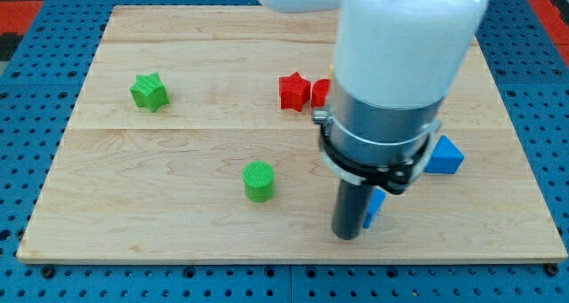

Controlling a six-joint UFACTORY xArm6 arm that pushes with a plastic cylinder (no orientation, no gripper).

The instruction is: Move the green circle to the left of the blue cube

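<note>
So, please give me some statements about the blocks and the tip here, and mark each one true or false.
1. The green circle lies to the view's left of my tip. True.
2. The green star touches the green circle. False: they lie far apart.
3. The red star is nearer the view's top than the green circle. True.
4. A blue block lies at the board's left edge. False: it lies to the arm's right.
</note>
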